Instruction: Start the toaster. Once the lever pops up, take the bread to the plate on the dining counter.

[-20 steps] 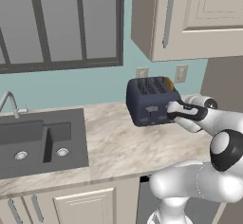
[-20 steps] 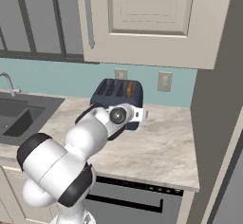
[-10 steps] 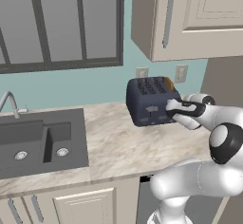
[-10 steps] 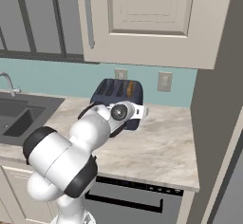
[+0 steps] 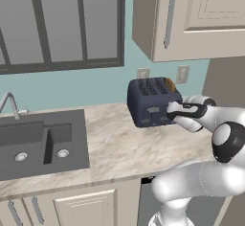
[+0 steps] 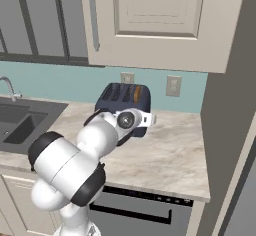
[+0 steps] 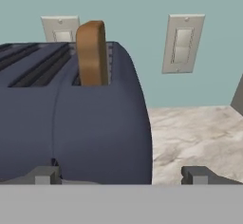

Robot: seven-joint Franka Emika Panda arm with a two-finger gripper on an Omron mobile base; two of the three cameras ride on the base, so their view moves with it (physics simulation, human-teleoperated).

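White-bodied arm, as we record it: bent at the elbow over the marble worktop (image 5: pixel 119 143), forearm reaching level toward the toaster (image 5: pixel 152 100), with the gripper (image 5: pixel 173 110) at its front face near the right end. Jaws stand fully apart, holding nothing; we see one fingertip (image 7: pixel 46 174) before the toaster's face and the other past its right end. Bread (image 7: pixel 92 53) stands upright in the rightmost slot. Against half a second ago, we find the hand slightly nearer the toaster; toaster and bread unchanged.
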